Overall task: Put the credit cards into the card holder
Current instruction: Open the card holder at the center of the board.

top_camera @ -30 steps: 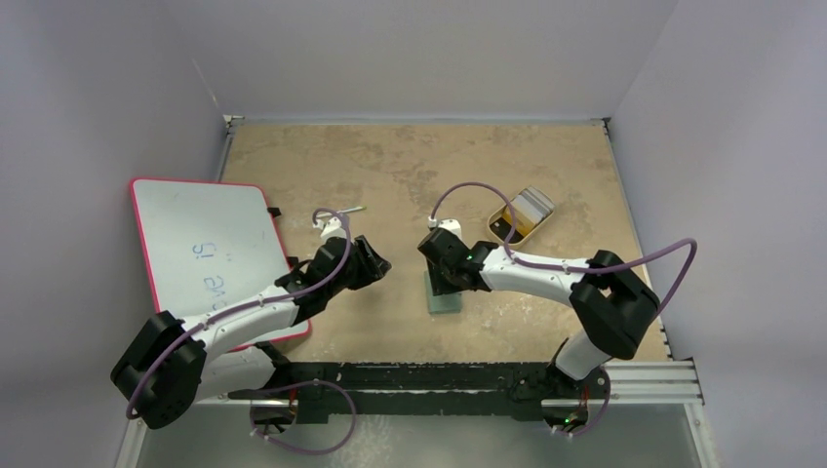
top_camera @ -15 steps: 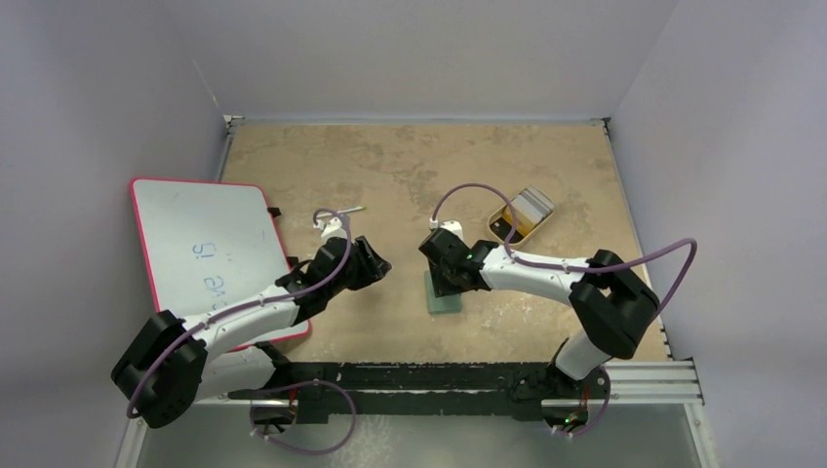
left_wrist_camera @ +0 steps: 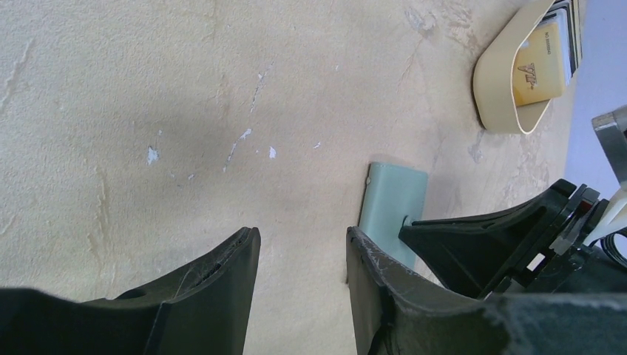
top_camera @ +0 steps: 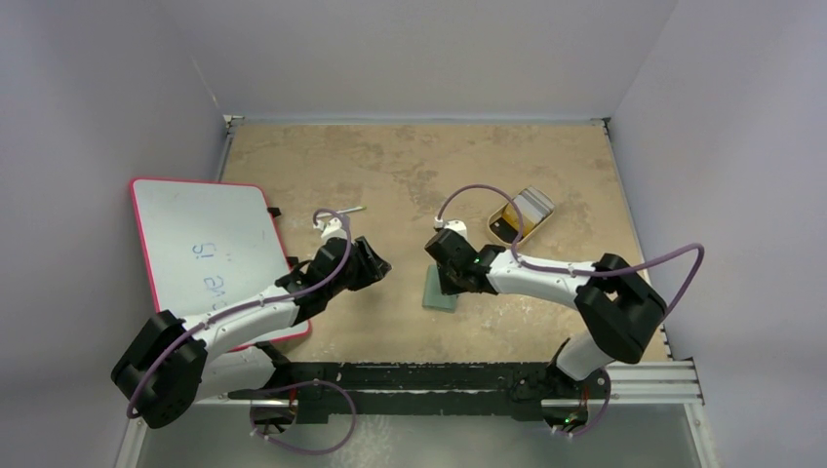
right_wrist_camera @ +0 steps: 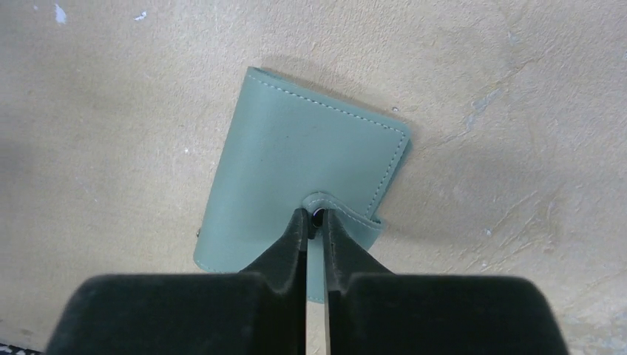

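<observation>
Right jaws are pinched almost together on the small snap tab of the card holder (right_wrist_camera: 296,155), their black tips meeting on the tab at the edge nearest the wrist camera, with only a sliver of gap between them; the card holder is closed and lies flat on the bench (top_camera: 390,166), turned slightly askew, near the middle and a little towards the near edge, directly under the right arm (top_camera: 546,278). Left jaws stand about half open with nothing between them but bare bench, hovering just beside the card holder on its left, apart from it. Farther back and to the right, well apart from the card holder, sits a tan rounded tray (left_wrist_camera: 503,96) with the credit cards (left_wrist_camera: 543,63) in it, a yellow-orange one showing plainly and the edges of grey and dark ones beside it. At the left edge of the bench lies a whiteboard (top_camera: 210,249) with a red rim, partly under the left arm (top_camera: 254,312)
</observation>
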`<state>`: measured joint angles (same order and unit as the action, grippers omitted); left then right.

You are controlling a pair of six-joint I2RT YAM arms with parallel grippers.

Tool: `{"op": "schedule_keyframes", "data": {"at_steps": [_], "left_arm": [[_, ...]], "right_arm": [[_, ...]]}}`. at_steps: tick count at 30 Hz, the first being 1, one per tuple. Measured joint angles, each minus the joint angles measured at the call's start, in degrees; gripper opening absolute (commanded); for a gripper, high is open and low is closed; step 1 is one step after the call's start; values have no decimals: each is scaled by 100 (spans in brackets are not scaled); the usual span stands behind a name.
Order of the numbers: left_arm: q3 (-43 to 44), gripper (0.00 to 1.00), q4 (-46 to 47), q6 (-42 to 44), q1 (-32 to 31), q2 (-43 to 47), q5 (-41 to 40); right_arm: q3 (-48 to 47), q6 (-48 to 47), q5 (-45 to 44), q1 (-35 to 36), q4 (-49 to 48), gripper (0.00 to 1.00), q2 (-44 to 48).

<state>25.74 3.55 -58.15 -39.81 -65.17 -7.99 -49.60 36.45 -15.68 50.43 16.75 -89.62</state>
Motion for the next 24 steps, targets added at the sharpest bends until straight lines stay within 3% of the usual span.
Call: {"op": "schedule_keyframes", "data": {"at_steps": [15, 24], "left_arm": [[-17, 44, 9, 0, 0, 9, 33], [-17, 45, 22, 4, 0, -28, 101]], "right_arm": [[1384, -129, 981, -533, -1733, 0, 1049], [1537, -203, 1403, -549, -2356, 0, 1663]]}}
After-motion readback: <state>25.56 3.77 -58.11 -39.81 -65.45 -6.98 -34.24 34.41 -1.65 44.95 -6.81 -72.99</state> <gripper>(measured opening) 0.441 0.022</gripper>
